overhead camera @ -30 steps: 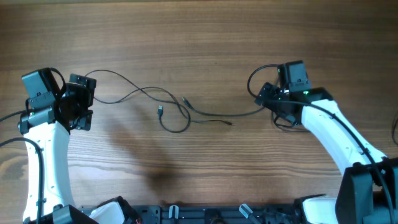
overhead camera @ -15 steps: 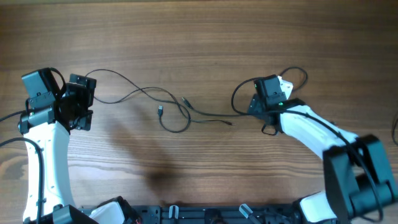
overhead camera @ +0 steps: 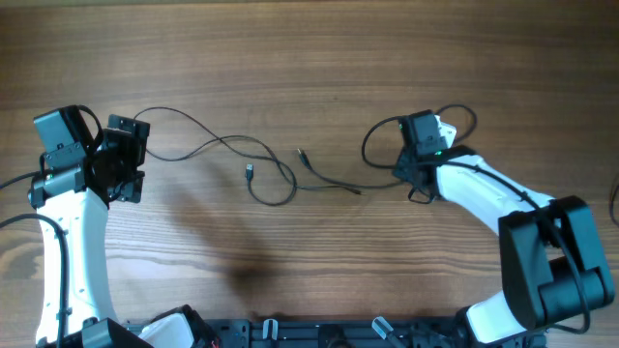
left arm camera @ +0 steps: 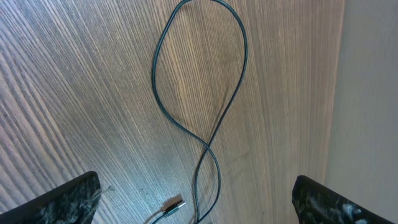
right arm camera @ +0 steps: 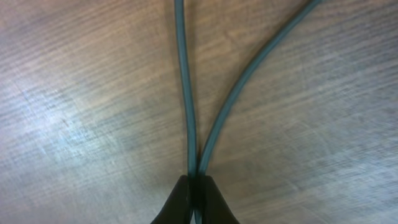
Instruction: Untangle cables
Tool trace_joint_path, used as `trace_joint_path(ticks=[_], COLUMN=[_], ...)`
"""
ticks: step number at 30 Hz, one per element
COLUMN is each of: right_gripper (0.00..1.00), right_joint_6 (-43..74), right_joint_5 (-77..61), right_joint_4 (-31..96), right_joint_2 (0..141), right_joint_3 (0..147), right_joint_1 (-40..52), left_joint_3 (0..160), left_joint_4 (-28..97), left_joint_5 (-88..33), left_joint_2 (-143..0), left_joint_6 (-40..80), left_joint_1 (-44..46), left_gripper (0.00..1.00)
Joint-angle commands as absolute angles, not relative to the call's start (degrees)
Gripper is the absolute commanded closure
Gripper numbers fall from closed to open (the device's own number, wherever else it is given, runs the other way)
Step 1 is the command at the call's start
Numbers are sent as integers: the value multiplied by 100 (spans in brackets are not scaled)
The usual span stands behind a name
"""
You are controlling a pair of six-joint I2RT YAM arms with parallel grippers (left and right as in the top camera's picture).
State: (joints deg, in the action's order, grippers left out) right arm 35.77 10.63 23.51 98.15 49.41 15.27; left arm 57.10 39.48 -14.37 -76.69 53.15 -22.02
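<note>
Thin black cables lie across the wooden table. One cable runs from my left gripper to a loop with a small plug. A second cable, with its plug tip at the left end, leads right into my right gripper. In the right wrist view two cable strands meet between the jaws of the right gripper, which is shut on them. The left gripper is wide open above a long cable loop and a silvery plug, touching neither.
Thicker black robot cables arch over the right arm. The table's near edge carries a dark rail with clips. The table's edge and a pale floor show at the right of the left wrist view.
My right gripper moved left onto the second cable and shut on it. That cable's plug tip has slid a little to the right. The left arm has not moved.
</note>
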Motion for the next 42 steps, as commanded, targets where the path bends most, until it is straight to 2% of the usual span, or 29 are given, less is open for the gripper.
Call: trace_joint_path(ticks=[1, 7, 16, 22, 26, 28, 31, 32, 33, 34, 35, 36, 37, 42], right_gripper=[96, 96, 96, 96, 96, 96, 95, 89, 70, 36, 28, 7, 0, 0], right_joint_6=[2626, 1494, 1177, 1175, 768, 528, 867, 1044, 1133, 1240, 1238, 1238, 1192, 790], right_joint_5=[628, 296, 561, 1227, 1874, 1927, 1761, 1579, 1409, 947, 663, 305, 5, -27], right_joint_4=[2773, 3004, 3020, 2950, 1997, 1566, 1667, 1876, 2067, 2462, 2652, 2867, 3120, 3267], right_joint_2=[9303, 8086, 6554, 6593, 6997, 7273, 7561, 7677, 7787, 8040, 8176, 8372, 8737, 9574], right_joint_3=[5548, 6305, 6386, 6379, 6340, 6340, 6340, 6340, 6340, 6337, 6337, 6337, 6337, 6337], right_joint_1=[1192, 792, 773, 773, 773, 773, 775, 773, 775, 775, 775, 775, 775, 775], left_joint_3=[5813, 5813, 5813, 5813, 5813, 5813, 5813, 5813, 5813, 5813, 5813, 5813, 5813, 5813], left_joint_4=[3948, 3948, 3948, 3948, 3948, 3948, 3948, 3948, 3948, 3948, 3948, 3948, 3948, 3948], left_joint_5=[-1361, -1361, -1361, -1361, -1361, -1361, -1361, -1361, -1361, -1361, -1361, -1361, -1361, -1361], left_joint_2=[-7684, -7684, -7684, -7684, -7684, -7684, -7684, -7684, -7684, -7684, -7684, -7684, -7684, -7684], left_joint_6=[5271, 5271, 5271, 5271, 5271, 5271, 5271, 5271, 5271, 5271, 5271, 5271, 5271, 5271], left_joint_1=[-2169, -2169, -2169, -2169, -2169, -2169, -2169, -2169, -2169, -2169, -2169, -2169, -2169, -2169], left_gripper=[0, 0, 0, 0, 0, 0, 0, 0, 0, 0, 0, 0, 0, 0])
